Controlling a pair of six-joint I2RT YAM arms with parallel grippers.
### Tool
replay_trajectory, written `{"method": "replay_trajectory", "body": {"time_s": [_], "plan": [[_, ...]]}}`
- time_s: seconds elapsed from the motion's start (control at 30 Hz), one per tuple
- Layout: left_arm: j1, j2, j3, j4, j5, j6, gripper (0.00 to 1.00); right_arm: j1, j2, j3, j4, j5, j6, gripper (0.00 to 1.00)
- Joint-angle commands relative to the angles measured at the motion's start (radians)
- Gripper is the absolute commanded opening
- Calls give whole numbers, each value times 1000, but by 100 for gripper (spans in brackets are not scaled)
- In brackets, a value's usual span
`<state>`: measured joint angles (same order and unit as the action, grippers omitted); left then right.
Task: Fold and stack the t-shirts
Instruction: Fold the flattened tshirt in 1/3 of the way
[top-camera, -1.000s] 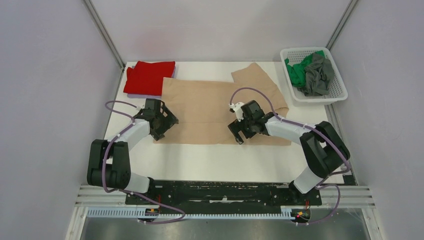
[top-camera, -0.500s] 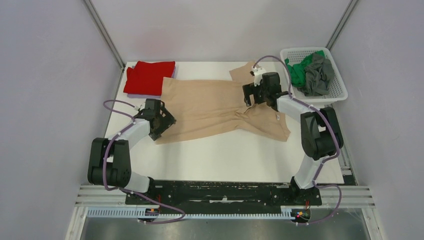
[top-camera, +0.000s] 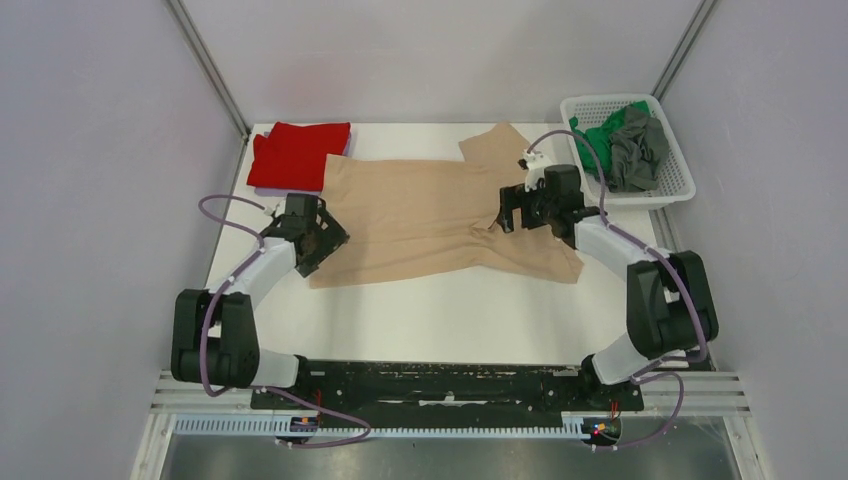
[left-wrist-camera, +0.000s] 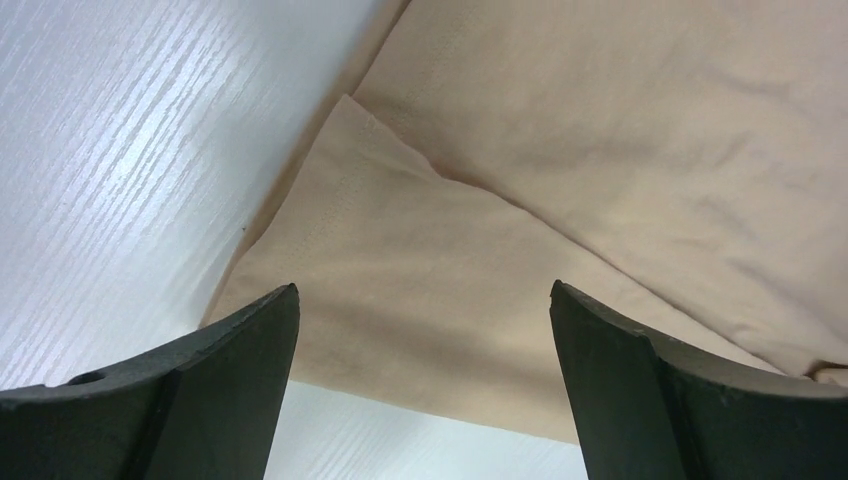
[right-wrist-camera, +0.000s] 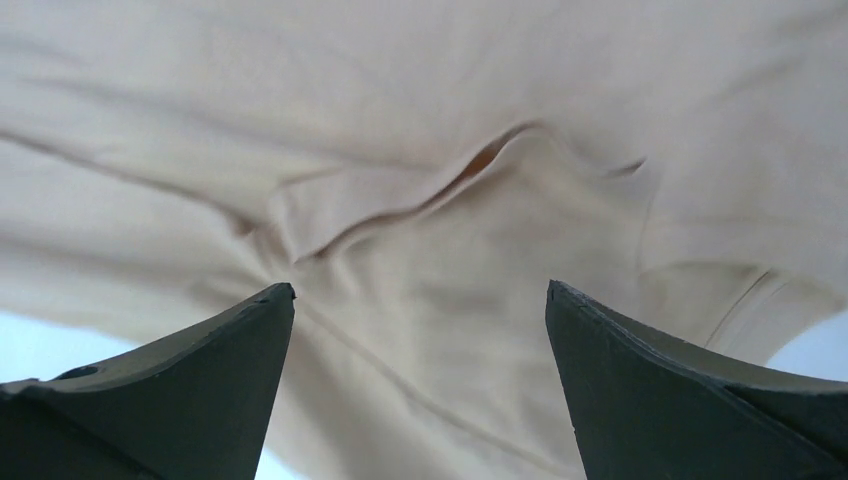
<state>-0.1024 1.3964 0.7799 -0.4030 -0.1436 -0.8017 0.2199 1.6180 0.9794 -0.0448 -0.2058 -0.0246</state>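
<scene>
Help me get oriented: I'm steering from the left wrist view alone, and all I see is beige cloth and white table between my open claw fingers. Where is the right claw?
Observer: The right claw stands open over the right part of the beige t-shirt, just by a raised wrinkle. It holds nothing.
Operator: Is any shirt already folded?
Observer: Yes. A red t-shirt lies folded in the far left corner, right at the beige one's far edge.
Operator: And what is left to fold?
Observer: A green t-shirt and a grey t-shirt lie crumpled together in the white basket at the far right.
</scene>
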Motion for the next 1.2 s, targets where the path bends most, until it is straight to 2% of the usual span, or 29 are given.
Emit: {"method": "replay_trajectory", "body": {"time_s": [0.0,0.13,0.23,0.3,0.43,0.57,0.7,0.83,0.97,1.07,1.17], "plan": [[-3,-54,68,-11,46,29,100,52,-111,-128,69,-70,97,98],[-4,-69,94,-26,70,26,100,126,-50,-131,86,-64,124,98],[-5,-93,96,-41,67,22,100,149,32,-102,162,-81,166,98],[-5,-113,93,-63,61,21,100,158,112,-19,168,-94,169,98],[-5,-145,84,-85,55,25,100,172,261,249,115,-66,155,98],[-5,-135,86,-80,72,35,100,177,292,375,46,31,137,98],[-7,-55,106,-35,113,42,100,177,189,227,13,71,125,98],[-16,67,137,39,181,44,100,177,31,-50,14,150,112,98],[-17,206,176,63,149,62,100,173,-87,-256,31,200,101,98],[-17,286,189,28,149,68,100,173,-96,-328,21,179,106,98],[-17,295,131,29,151,58,100,174,-129,-379,16,144,114,98]]}}
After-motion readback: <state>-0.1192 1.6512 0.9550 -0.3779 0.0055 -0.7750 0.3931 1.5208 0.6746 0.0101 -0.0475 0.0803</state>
